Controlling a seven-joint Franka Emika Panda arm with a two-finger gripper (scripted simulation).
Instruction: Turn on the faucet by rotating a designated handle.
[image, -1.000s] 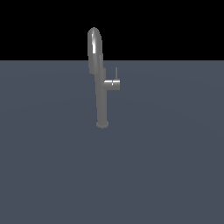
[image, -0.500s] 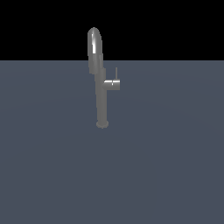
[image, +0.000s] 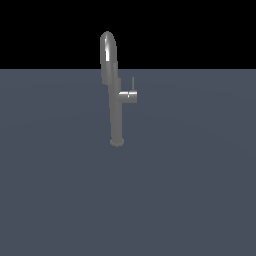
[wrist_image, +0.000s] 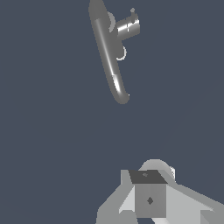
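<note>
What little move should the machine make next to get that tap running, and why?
Probably bring the pincer closer to the short grey metal side handle. In the wrist view the tall grey metal faucet sits well apart from the pincer, and the arm does not appear in the exterior view at all. The thin lever rod points straight up, untouched, so nothing can be turned yet.

The faucet (image: 116, 107) is the only thing standing on the flat grey floor (image: 200, 200), and open floor lies around its round base on every side. The handle (image: 129, 95) juts from the column toward the exterior view's right, its thin lever upright, with free room beyond it. In the wrist view, the gripper (wrist_image: 151, 199) appears well apart from the spout.
</note>
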